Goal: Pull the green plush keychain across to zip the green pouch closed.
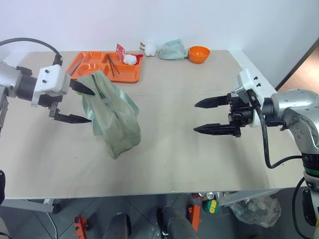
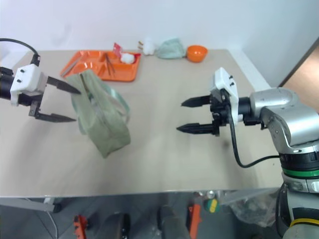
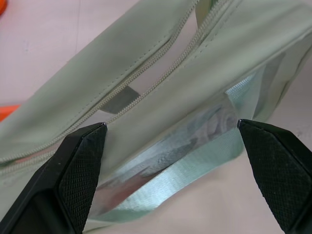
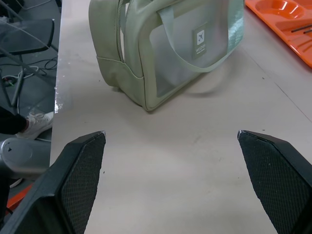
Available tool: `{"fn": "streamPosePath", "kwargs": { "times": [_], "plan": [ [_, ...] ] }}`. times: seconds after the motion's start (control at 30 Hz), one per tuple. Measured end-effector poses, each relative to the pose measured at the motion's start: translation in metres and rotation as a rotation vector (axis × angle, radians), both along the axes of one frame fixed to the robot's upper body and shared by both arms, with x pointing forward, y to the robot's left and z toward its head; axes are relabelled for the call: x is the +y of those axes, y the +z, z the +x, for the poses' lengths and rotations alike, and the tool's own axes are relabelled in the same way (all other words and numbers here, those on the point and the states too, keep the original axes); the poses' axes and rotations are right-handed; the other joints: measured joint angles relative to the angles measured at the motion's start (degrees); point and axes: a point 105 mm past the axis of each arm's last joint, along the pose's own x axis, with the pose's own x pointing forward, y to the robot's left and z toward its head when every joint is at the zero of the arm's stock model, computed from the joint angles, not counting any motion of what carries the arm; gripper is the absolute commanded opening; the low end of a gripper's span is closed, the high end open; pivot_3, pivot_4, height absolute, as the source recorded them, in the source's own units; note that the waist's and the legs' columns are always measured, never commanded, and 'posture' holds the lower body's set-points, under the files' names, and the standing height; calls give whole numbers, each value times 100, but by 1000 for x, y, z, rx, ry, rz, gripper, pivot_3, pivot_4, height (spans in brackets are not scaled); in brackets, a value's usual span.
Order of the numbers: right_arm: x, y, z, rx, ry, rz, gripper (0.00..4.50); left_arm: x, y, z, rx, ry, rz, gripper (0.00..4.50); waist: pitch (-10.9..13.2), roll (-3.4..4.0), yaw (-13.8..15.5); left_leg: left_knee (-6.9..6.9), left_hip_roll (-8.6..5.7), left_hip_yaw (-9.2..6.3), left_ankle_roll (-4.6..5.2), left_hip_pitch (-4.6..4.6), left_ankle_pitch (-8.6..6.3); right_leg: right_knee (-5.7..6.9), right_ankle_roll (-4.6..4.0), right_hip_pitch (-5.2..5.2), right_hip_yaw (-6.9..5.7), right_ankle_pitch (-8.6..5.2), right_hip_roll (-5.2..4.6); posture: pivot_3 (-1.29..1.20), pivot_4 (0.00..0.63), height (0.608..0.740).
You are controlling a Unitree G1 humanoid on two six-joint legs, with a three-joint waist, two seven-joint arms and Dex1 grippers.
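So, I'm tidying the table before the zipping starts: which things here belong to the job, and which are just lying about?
Job:
- boxy sage-green fabric pouch, zipper open
- left hand, open beside the pouch
- right hand, open, apart from the pouch

Lying about:
- orange plastic tray
- orange bowl
- pale mint cloth lump
- white fluffy toy

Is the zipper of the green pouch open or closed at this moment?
Open. On the green pouch, the two rows of zipper teeth lie apart, with a gap between them showing the inside.
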Motion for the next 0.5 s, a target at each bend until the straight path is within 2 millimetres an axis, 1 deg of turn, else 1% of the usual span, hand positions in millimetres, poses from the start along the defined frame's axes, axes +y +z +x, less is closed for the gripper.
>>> {"fn": "streamPosePath", "kwargs": {
  "times": [0.03,0.1,0.13,0.17,0.2,0.33,0.37,0.47,0.5],
  "plan": [
    [0,0,0,-1,-2,0,4500,-1,-1,1,0,-4,4,4464,0,0,0,0,0,0,0,0,0,0,0,0,0,0,0,0,150,740],
    [1,0,0,-7,-2,-1,4500,-3,-1,4,8,-9,15,3921,0,0,-1,1,0,-1,0,-1,0,1,0,0,0,0,1,0,150,740],
    [2,1,-1,-9,0,-1,4500,-3,0,5,8,-7,15,3861,0,0,-1,1,0,0,0,-1,0,1,0,-1,0,0,2,0,150,740],
    [2,1,-1,-11,2,-1,4500,-3,1,6,10,-3,17,3278,0,0,-1,1,1,-1,1,-1,0,1,0,0,0,0,2,0,150,740],
    [3,0,-2,-11,4,0,4500,-3,1,7,13,-2,19,2995,0,0,-1,1,1,-1,1,-1,-1,1,0,0,0,0,2,0,150,740],
    [2,-2,-3,-4,-4,6,4500,-2,2,8,16,-2,27,1587,0,0,-2,1,0,0,1,-1,-1,1,1,0,3,0,2,0,150,740],
    [2,-2,-3,-5,-5,8,4500,-3,1,9,18,-4,29,1333,0,0,-2,1,0,0,1,-1,-1,1,1,0,3,0,2,0,150,740],
    [2,-1,-2,-8,-7,10,4500,-4,0,8,27,-14,25,283,0,0,-1,3,0,0,1,-1,-1,1,1,0,2,1,2,0,150,740],
    [2,-1,-2,-9,-8,10,4500,-5,-1,8,32,-15,28,47,0,0,-1,3,0,0,1,-1,-1,1,1,0,3,1,2,0,150,740]
  ]
}}
